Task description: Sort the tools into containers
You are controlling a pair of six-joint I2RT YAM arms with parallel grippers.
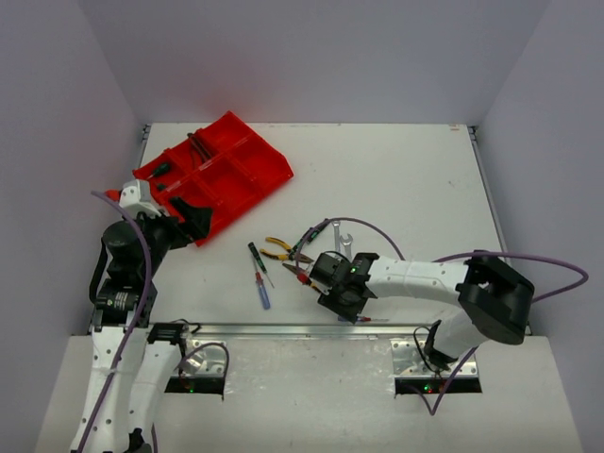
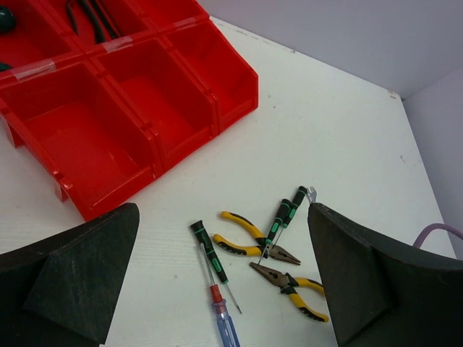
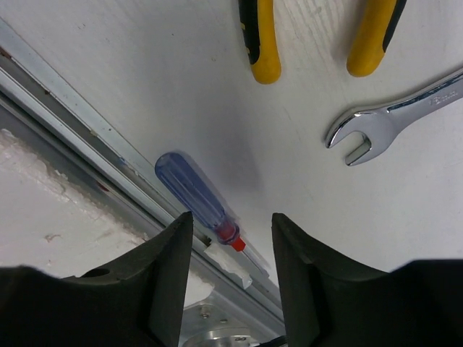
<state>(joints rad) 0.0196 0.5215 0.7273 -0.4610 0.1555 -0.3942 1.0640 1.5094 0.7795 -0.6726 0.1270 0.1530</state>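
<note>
The red tray (image 1: 222, 170) lies at the back left, with dark tools (image 1: 200, 146) in its far compartments; its near compartments (image 2: 145, 94) show bare. My left gripper (image 1: 189, 219) hangs open just in front of the tray. In the left wrist view its gripper (image 2: 223, 217) frames two yellow pliers (image 2: 249, 238), green-black screwdrivers (image 2: 210, 253) and a blue screwdriver (image 2: 228, 322). My right gripper (image 1: 342, 300) points down near the front edge. In its own view the right gripper (image 3: 231, 220) straddles another blue screwdriver (image 3: 192, 191), jaws half closed and not touching it.
A metal rail (image 3: 87, 123) runs along the table's front edge right beside the straddled screwdriver. A silver wrench (image 3: 391, 119) and yellow pliers handles (image 3: 264, 43) lie just beyond it. White walls enclose the table on three sides.
</note>
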